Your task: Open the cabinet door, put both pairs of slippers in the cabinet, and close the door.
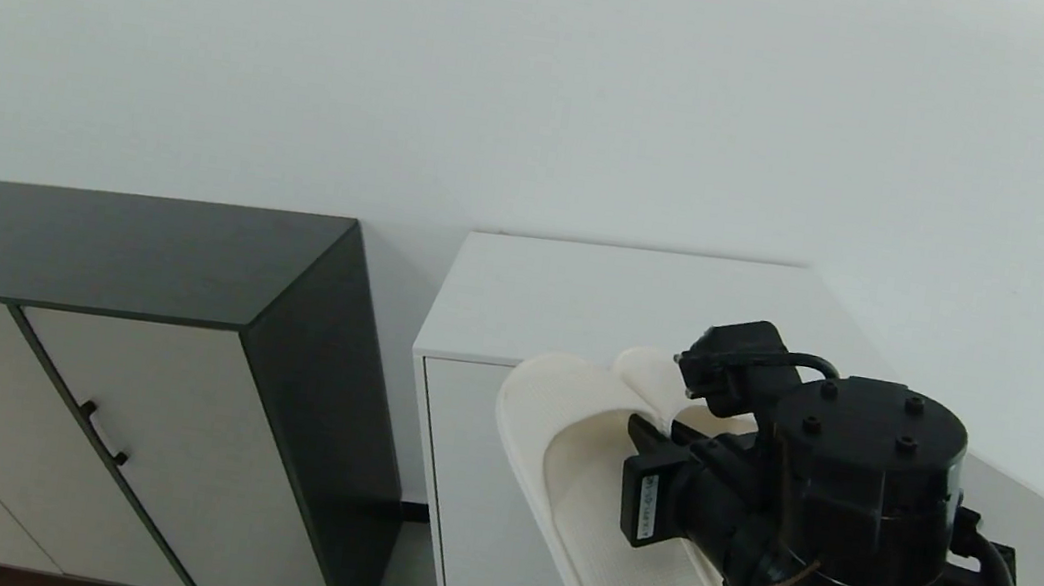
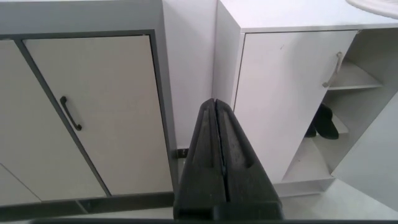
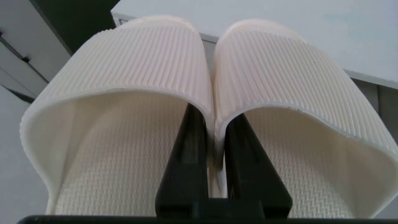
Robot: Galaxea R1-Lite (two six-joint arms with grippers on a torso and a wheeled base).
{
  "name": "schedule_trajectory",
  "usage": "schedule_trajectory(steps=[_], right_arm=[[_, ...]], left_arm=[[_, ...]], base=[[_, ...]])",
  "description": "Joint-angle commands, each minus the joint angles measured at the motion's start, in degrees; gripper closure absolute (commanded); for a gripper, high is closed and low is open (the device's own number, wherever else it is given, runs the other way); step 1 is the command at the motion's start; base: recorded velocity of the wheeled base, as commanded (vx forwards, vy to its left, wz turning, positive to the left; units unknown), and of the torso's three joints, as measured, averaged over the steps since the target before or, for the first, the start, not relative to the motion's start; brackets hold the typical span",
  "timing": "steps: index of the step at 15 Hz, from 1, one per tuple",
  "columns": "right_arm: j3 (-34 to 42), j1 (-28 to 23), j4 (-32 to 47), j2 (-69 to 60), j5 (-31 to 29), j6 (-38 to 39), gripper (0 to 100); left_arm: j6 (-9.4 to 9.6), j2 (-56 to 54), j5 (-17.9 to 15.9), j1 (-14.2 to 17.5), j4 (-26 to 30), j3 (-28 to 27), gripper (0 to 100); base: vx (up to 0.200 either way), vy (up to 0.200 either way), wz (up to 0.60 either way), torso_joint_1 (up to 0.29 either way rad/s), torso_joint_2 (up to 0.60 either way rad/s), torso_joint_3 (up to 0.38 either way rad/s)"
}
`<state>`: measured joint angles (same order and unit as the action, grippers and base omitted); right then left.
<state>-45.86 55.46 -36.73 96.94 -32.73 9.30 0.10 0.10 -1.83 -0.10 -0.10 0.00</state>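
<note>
Two white slippers (image 3: pixel 155 81), one pair, lie side by side in the right gripper (image 3: pixel 214 134). One finger (image 3: pixel 186 162) goes under each strap, and the adjoining inner sides are pinched between the two. The fingers are clenched on the pair.

In the head view the slippers (image 1: pixel 578 482) hang in the air before the white cabinet (image 1: pixel 622 296), overlapping its top front edge.

The left gripper (image 2: pixel 216 112) is low in front of the white cabinet, fingers pressed together with nothing between them.

The left wrist view takes in the cabinet's inside. The right door (image 2: pixel 286 99) is swung open; the left one is shut, with its handle (image 2: pixel 334 70) on the free edge beside the opening. The upper shelf (image 2: pixel 354 78) is bare. Black shoes (image 2: pixel 323 121) sit lower, toward the back. In the head view the arm and slippers cover that part.

A dark cabinet (image 1: pixel 114 249) stands just beside the white cabinet on the shut door's hinge side, doors shut, with a narrow gap between them. Open floor lies in front of the opening.
</note>
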Motion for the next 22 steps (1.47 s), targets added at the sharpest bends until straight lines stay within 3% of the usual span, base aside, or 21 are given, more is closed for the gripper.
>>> schedule_trajectory(steps=[1, 8, 22], right_arm=[[0.07, -0.08, -0.01, 0.36, -0.05, 0.01, 100], [0.25, -0.08, -0.01, 0.36, -0.05, 0.01, 100], [0.77, 0.0, -0.01, 0.18, -0.14, -0.07, 100]], left_arm=[[-0.01, -0.01, -0.02, 0.01, 0.01, 0.0, 100], [0.08, -0.01, -0.02, 0.01, 0.01, 0.0, 100], [0.08, -0.01, -0.02, 0.01, 0.01, 0.0, 100]], base=[[0.0, 0.0, 0.0, 0.0, 0.0, 0.0], [0.0, 0.0, 0.0, 0.0, 0.0, 0.0], [0.0, -0.186, 0.0, 0.004, 0.0, 0.001]])
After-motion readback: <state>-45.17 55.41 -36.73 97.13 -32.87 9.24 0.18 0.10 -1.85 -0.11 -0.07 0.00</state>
